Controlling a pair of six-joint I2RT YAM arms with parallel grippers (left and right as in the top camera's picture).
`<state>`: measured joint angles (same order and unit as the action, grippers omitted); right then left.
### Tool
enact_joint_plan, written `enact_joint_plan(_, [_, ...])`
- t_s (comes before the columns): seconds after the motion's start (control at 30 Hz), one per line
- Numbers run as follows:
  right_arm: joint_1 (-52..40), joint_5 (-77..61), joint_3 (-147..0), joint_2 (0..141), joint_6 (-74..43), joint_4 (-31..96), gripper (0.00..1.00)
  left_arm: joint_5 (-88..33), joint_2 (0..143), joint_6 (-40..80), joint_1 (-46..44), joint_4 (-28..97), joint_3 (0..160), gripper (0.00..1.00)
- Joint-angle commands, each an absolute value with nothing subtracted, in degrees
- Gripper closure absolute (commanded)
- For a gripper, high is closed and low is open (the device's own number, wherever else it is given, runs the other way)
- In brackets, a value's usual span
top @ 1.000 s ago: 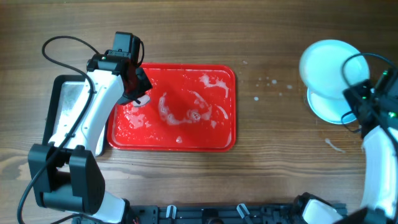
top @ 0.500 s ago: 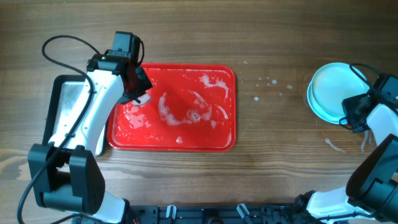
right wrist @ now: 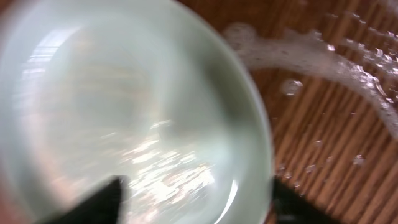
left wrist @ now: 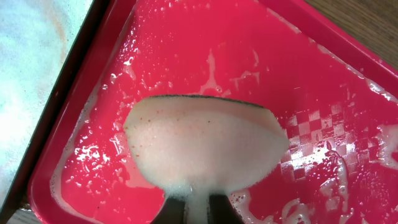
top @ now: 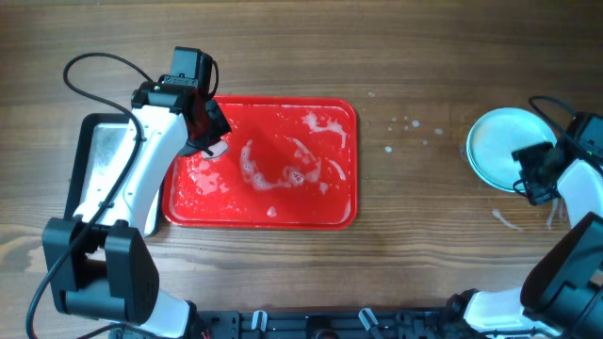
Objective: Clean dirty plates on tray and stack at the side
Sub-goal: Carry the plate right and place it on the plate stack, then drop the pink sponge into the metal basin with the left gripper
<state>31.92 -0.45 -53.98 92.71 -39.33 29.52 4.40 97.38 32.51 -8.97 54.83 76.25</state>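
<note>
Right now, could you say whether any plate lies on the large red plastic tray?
Empty of plates: overhead, the red rectangular plastic tray carries only white soapy foam.

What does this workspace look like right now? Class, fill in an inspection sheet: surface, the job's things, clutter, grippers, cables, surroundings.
Surface: wooden table, with foam splashes to the right of the tray.
Job's things: red tray wet with suds, no plate on it; pale blue plates lie at the table's right end, count not clear.
Clutter: silvery metal tray to the left of the red one.
Grippers: left gripper shut on a soapy sponge at the red tray's left end; right gripper open at the plates' edge.
Cables: black cable loops by the left arm, another by the right arm.
Surroundings: nothing seen.
</note>
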Motion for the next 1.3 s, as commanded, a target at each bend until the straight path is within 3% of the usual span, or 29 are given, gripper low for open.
enact_joint_plan(0.0, [31.9,-6.9,-56.3,86.4,-35.2,29.6,0.11,4.1,96.4,33.5,-8.8,54.7,76.7,0.96])
enact_joint_plan(0.17, [30.6,-13.4,-57.2,75.2,-29.0,28.5,0.09,4.1,96.4,32.9,-8.7,54.7,76.7,0.96])
enact_joint_plan(0.27, [26.4,-19.5,-57.2,69.3,-26.5,30.5,0.01,5.1,96.1,30.3,-7.4,55.6,76.7,0.96])
enact_joint_plan(0.43, [12.7,-19.3,-57.1,66.7,-24.3,36.0,0.0,5.5,96.1,30.2,1.8,59.5,76.7,0.96])
enact_joint_plan(0.63, [-4.5,-13.7,-57.1,70.7,-26.1,34.0,0.01,5.9,96.6,28.8,14.7,59.6,76.7,0.94])
enact_joint_plan(0.67, [-6.7,-12.9,-57.1,71.6,-26.1,33.4,0.01,5.9,96.9,28.8,16.1,59.6,76.7,0.89])
enact_joint_plan(0.73, [-8.9,-12.6,-57.1,72.7,-26.1,32.6,0.01,5.9,97.4,28.8,17.8,59.6,76.7,0.66])
enact_joint_plan(0.77, [-10.4,-12.6,-57.1,73.3,-26.1,32.4,0.01,5.8,97.7,28.8,18.7,59.3,76.7,0.42])
enact_joint_plan(0.83, [-10.9,-12.4,-57.1,73.3,-26.1,32.3,0.0,4.7,97.7,28.8,19.2,59.2,76.7,0.06])
enact_joint_plan(0.87, [-10.9,-12.4,-57.1,73.3,-26.1,32.2,0.01,4.1,97.7,28.8,19.2,59.1,76.7,0.0])
enact_joint_plan(1.27, [-10.9,-13.0,-57.1,67.6,-23.9,33.3,0.0,2.1,85.1,28.0,18.9,59.5,76.8,0.0])
